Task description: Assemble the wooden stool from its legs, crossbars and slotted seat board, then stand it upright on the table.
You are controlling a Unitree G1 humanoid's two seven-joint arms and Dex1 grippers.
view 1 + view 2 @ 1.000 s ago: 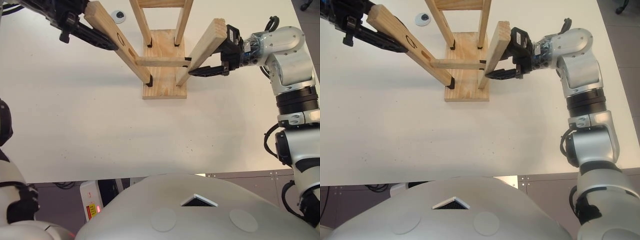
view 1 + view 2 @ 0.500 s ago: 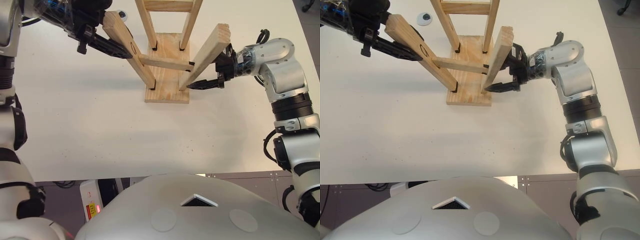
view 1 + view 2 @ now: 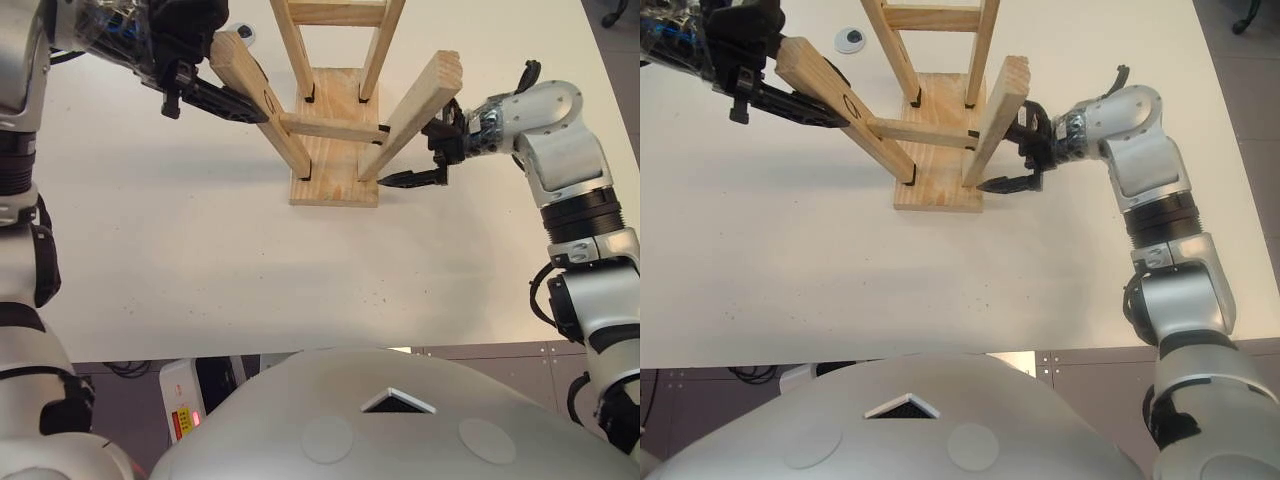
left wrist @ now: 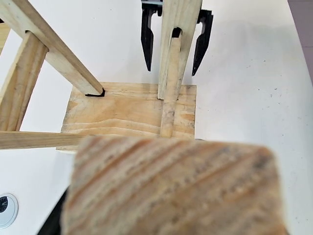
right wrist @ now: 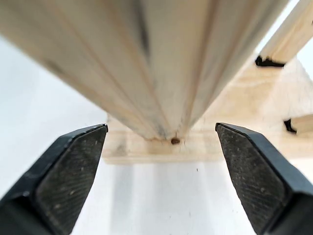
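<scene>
The stool stands upside down, its slotted seat board [image 3: 335, 188] flat on the white table and the legs pointing up. My left gripper [image 3: 245, 98] is shut on the upper end of the near left leg [image 3: 283, 140], which sits in its slot. A crossbar [image 3: 330, 127] joins that leg to the near right leg [image 3: 410, 115]. My right gripper [image 5: 160, 131] is open, one finger on each side of the right leg's lower part and both clear of the wood. The two far legs [image 3: 295, 50] carry their own crossbars [image 3: 335, 12].
A small white round disc [image 3: 848, 38] lies on the table behind the left leg. Bare table [image 3: 250, 270] stretches between the stool and the near edge. The right edge of the table runs just beyond my right arm.
The stool has shifted slightly. My right gripper has slid down the right leg toward the seat board. The left gripper keeps its hold on the left leg.
</scene>
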